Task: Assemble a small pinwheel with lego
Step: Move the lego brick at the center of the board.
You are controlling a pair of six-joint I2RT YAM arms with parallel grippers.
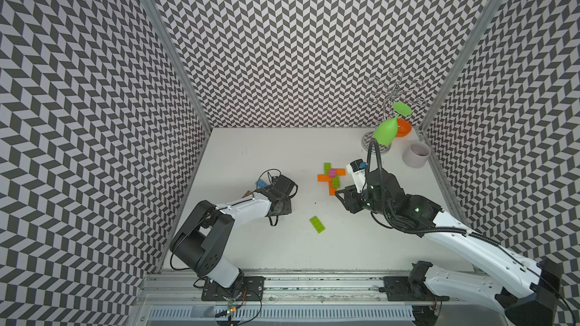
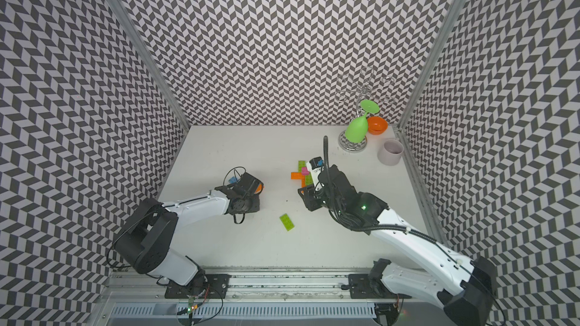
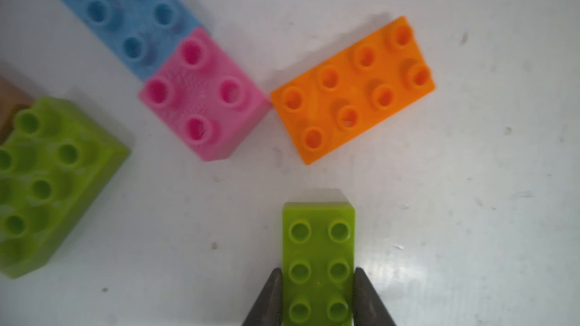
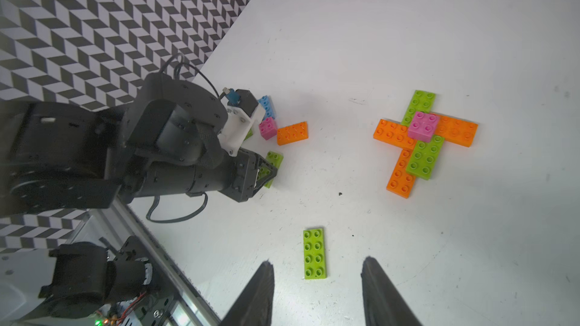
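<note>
Clamping 1 lime brick (image 3: pixel 318 233), left tool (image 3: pixel 317 274) stands near pink brick (image 3: pixel 204 95).

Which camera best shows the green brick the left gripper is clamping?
The left wrist view: the green brick sits close up, studs showing, pinched in the left gripper. The right wrist view shows only its end beyond the gripper. In both top views the left arm hides it.

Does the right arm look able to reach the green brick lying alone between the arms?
Probably yes: the right gripper is open, and the green brick lies flat before it with nothing between them.
</note>
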